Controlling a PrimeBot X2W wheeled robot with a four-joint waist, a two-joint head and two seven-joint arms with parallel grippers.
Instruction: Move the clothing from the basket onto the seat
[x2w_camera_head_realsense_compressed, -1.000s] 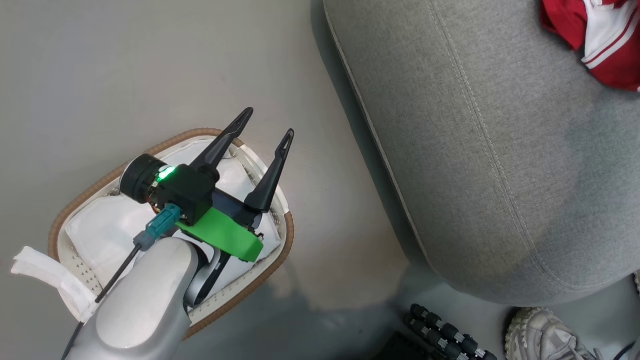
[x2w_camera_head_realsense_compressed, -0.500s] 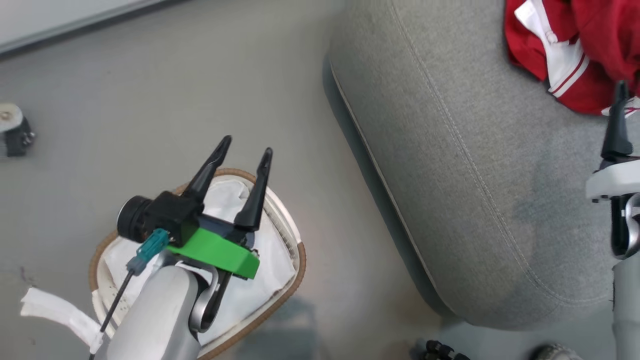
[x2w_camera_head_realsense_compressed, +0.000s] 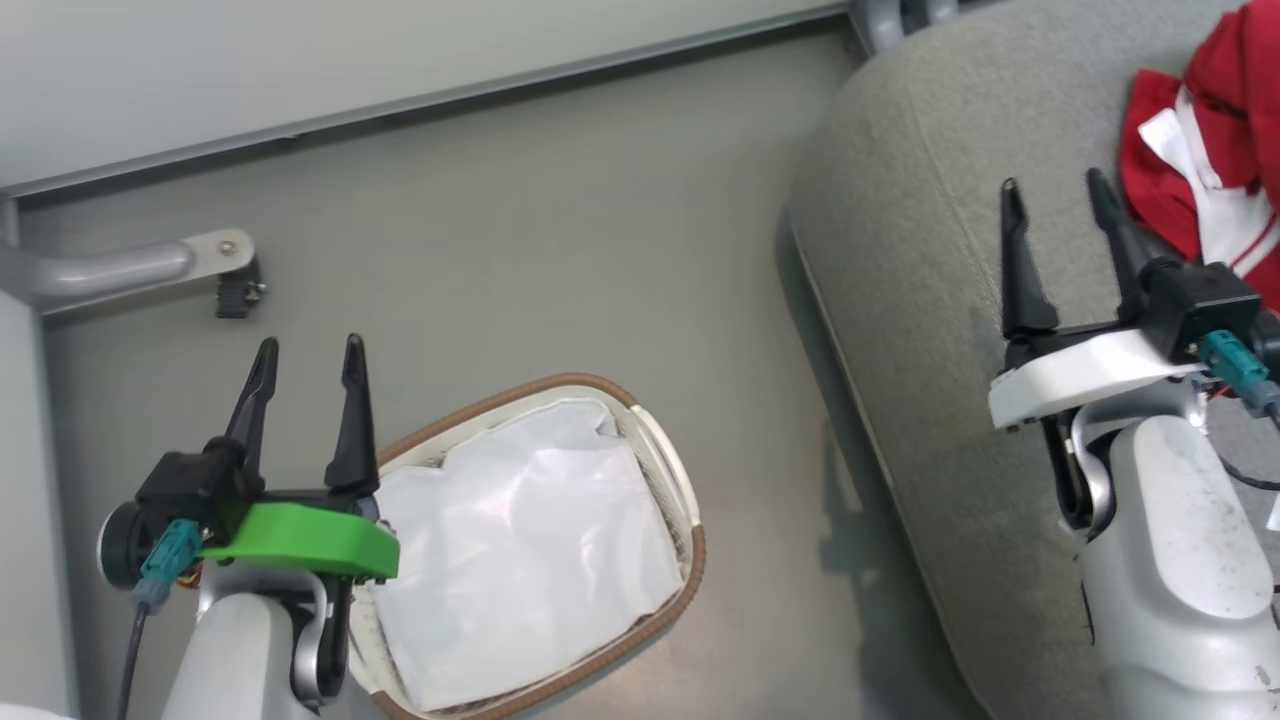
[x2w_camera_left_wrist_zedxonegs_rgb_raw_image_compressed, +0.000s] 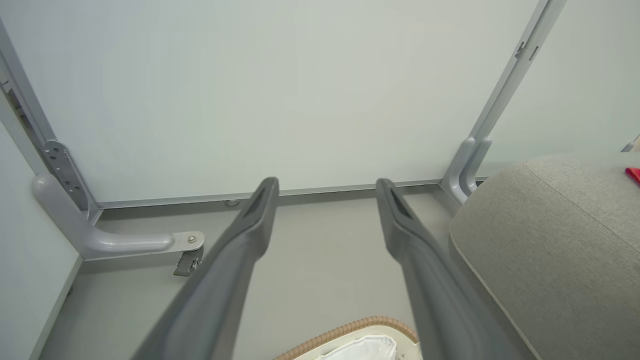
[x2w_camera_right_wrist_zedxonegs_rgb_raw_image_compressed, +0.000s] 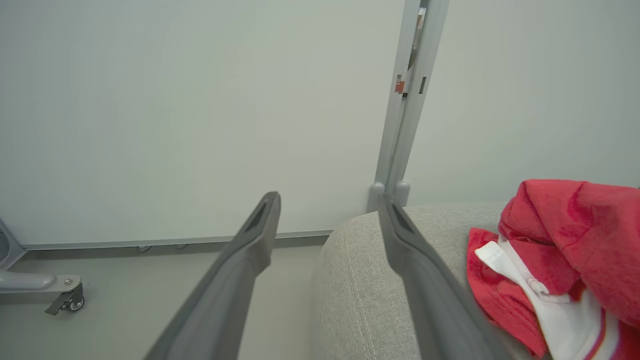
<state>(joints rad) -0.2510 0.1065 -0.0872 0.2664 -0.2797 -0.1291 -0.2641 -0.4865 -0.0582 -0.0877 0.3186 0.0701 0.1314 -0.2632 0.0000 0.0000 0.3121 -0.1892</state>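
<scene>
The head camera has swung since half a second ago, so the wall panel (x2w_camera_head_realsense_compressed: 300, 60) and a grey caster bracket (x2w_camera_head_realsense_compressed: 140, 265) now show along the top of its view.

The left hand (x2w_camera_head_realsense_compressed: 310, 342), which then hung over the basket (x2w_camera_head_realsense_compressed: 692, 560), now stands at the basket's left edge with its fingers out over bare floor (x2w_camera_head_realsense_compressed: 550, 250). They are parted fully and hold nothing. The basket shows just its white cloth liner (x2w_camera_head_realsense_compressed: 530, 550) (crumpled, lying flat).

The right hand (x2w_camera_head_realsense_compressed: 1052, 182), then one finger at the picture's edge, is now in full view above the seat (x2w_camera_head_realsense_compressed: 920, 300). Its fingers are likewise parted and empty, and the outer one is just beside the clothing (x2w_camera_head_realsense_compressed: 1160, 190). The clothing lies heaped on the seat's far right, red with a white panel.
</scene>
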